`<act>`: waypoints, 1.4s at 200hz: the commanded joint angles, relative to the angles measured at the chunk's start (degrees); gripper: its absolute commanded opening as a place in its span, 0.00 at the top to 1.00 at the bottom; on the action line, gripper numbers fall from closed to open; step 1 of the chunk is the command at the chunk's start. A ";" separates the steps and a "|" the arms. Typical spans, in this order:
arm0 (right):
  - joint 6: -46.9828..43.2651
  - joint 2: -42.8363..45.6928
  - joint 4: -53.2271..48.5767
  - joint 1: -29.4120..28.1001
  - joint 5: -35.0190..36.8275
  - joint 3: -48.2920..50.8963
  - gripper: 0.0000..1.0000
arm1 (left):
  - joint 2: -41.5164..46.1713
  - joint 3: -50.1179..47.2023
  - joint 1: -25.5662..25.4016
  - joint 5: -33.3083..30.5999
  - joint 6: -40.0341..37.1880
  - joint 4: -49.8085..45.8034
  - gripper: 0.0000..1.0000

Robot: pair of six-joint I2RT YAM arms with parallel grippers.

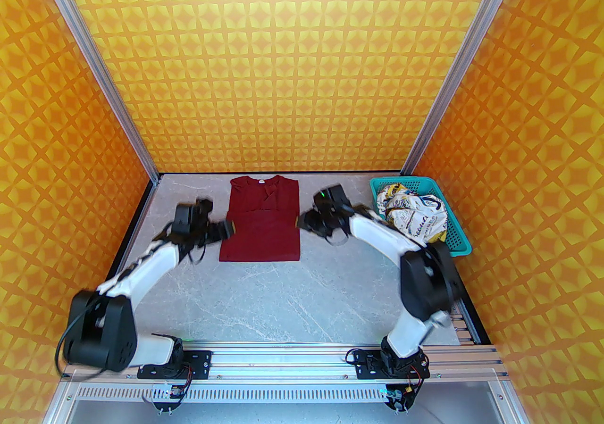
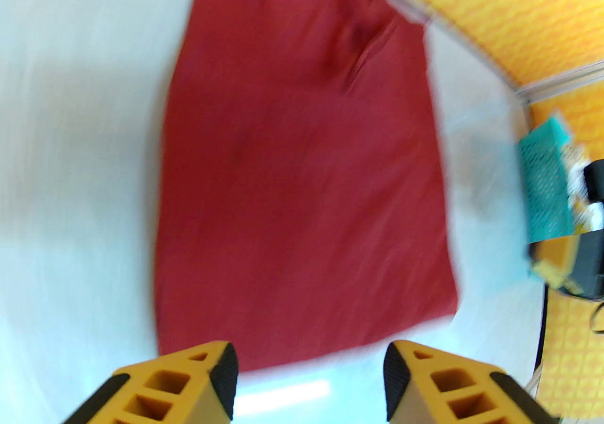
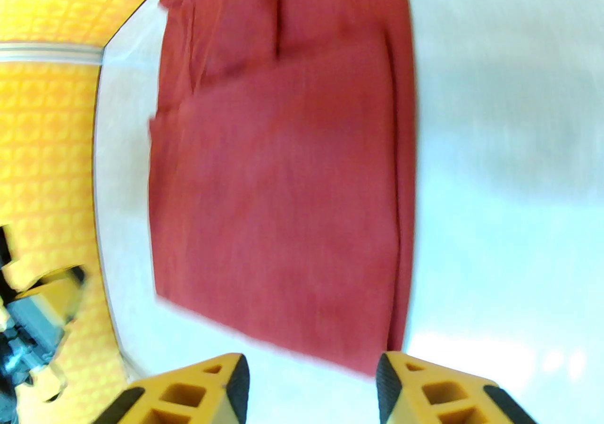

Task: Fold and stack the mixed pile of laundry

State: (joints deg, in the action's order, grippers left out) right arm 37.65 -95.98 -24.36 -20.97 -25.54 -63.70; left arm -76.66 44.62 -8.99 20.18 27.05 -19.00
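Blur in wrist views, red T-shirt point(image 1: 262, 221) flat, left hand point(image 2: 309, 377) and right hand point(image 3: 311, 382) apart, empty

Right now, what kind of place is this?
Probably a robot test booth: patterned orange walls on aluminium frames, a dark red T-shirt on the table, a printed garment in a teal basket.

Top camera high, facing forward-down; wrist cameras close, both sharing red T-shirt point(image 2: 302, 167).
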 commanded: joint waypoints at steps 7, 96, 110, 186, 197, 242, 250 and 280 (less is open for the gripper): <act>5.09 0.17 7.94 -0.23 -5.43 9.67 0.51 | 3.04 -6.66 0.20 0.31 2.93 -0.78 0.41; 11.56 -7.56 17.62 -2.80 -8.22 11.51 0.55 | -6.15 -5.68 1.80 1.47 5.95 5.35 0.42; 13.54 -8.60 20.51 -2.85 -8.72 12.18 0.57 | -6.48 -6.08 2.72 1.30 5.91 5.44 0.43; 17.46 -11.60 25.97 -2.83 -9.45 10.29 0.75 | -11.99 -3.48 3.98 2.51 7.30 9.05 0.46; 17.50 -11.78 26.23 -2.80 -9.39 10.26 0.80 | -12.91 -2.64 3.70 3.05 7.44 9.33 0.49; 17.56 -11.38 27.19 -2.71 -8.91 10.53 0.93 | -15.54 -0.70 2.75 3.63 8.03 10.79 0.66; 17.54 -11.41 27.27 -2.68 -8.79 10.53 0.95 | -15.86 -0.51 2.62 3.63 8.02 10.82 0.71; 17.17 -10.85 27.70 -2.56 -8.06 10.96 1.00 | -14.76 -1.01 2.58 3.63 7.55 10.28 0.97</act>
State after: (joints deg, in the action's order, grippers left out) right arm 54.87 -106.94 1.34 -23.62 -34.70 -52.25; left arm -92.05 42.76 -6.07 22.61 34.63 -9.21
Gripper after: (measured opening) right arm 0.043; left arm 0.106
